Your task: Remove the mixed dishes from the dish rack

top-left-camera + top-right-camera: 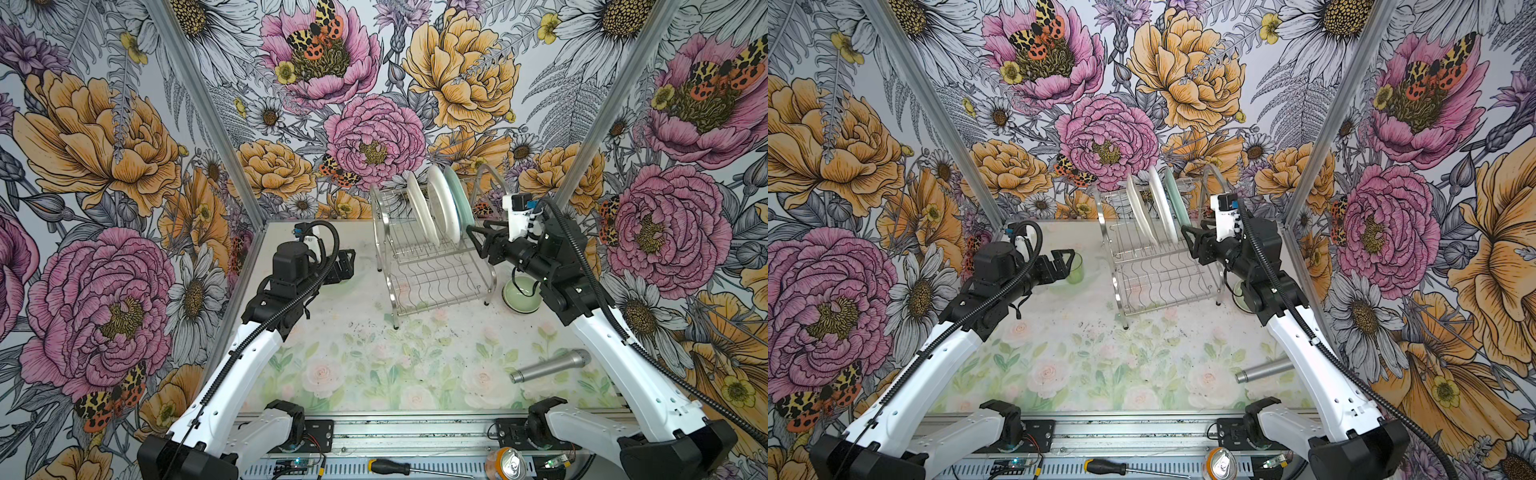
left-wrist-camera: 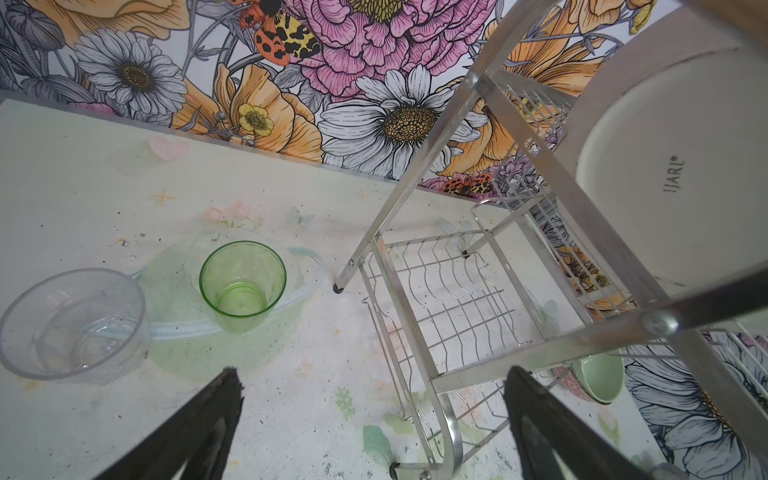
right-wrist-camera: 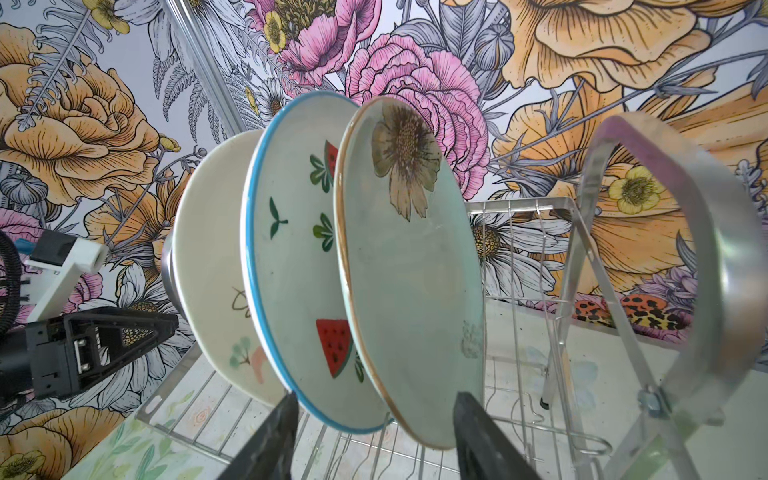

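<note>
Three plates stand on edge in the upper shelf of the rack [image 1: 436, 278], at the far middle of the tabletop [image 1: 353, 353]. From left to right they are cream [image 3: 208, 257], fruit-print [image 3: 291, 257] and mint [image 3: 411, 270], close together and all tilted the same way.

The right gripper [image 3: 376, 399] is at the near lower rim of the mint plate. Its jaws are spread wider than the rim and not clamped. In the right wrist view the fruit plate's edge also seems to fall between them, though depth is hard to judge.

The left gripper [image 2: 373, 370] is released and empty. It hangs over the tabletop left of the rack, near the green tumbler [image 2: 243, 286] and the clear glass [image 2: 75, 324], both upright. A pale green bowl [image 1: 519, 293] sits right of the rack, under the right arm.

The mint plate looks like glazed ceramic, so it is probably stiff, slick, breakable and fairly heavy for a pinch at one edge. The rim is the only thin place to hold it. A deep, square bite on that plate alone seems safest. It should probably be lifted clear of its slot before being drawn away, or it may knock its neighbour.
</note>
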`<state>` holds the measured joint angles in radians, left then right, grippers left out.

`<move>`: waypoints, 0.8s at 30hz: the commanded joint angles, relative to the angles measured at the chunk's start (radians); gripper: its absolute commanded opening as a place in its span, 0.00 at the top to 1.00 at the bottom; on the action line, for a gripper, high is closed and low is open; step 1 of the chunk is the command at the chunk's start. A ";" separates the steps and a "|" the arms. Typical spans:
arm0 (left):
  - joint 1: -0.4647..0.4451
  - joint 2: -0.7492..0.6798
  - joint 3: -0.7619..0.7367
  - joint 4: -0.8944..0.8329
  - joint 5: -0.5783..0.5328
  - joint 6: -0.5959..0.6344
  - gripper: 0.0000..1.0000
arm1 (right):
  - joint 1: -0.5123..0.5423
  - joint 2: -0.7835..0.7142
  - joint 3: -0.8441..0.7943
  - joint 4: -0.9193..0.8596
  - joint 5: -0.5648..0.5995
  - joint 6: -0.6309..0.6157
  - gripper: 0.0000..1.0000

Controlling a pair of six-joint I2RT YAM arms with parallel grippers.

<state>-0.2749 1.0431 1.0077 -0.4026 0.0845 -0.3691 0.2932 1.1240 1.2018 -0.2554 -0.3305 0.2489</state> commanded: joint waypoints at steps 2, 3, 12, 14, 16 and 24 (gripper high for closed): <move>-0.003 0.012 0.017 0.045 0.041 0.003 0.01 | -0.005 0.011 0.016 -0.011 0.022 0.001 0.43; -0.002 0.014 0.014 0.049 0.044 0.001 0.01 | -0.006 0.014 0.017 -0.009 0.033 -0.002 0.43; -0.004 0.001 -0.012 0.074 0.070 -0.016 0.01 | -0.006 0.074 0.041 -0.007 0.053 -0.033 0.50; -0.003 -0.002 -0.019 0.076 0.072 -0.016 0.01 | -0.006 0.083 0.049 -0.007 0.060 -0.039 0.52; -0.002 -0.004 -0.025 0.078 0.076 -0.016 0.01 | -0.006 0.093 0.056 -0.002 0.066 -0.043 0.55; -0.004 0.014 -0.028 0.084 0.100 -0.020 0.01 | -0.003 0.148 0.083 0.022 0.061 -0.043 0.60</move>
<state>-0.2752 1.0554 0.9920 -0.3466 0.1520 -0.3721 0.2932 1.2503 1.2491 -0.2565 -0.2829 0.2146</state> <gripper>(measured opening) 0.987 0.407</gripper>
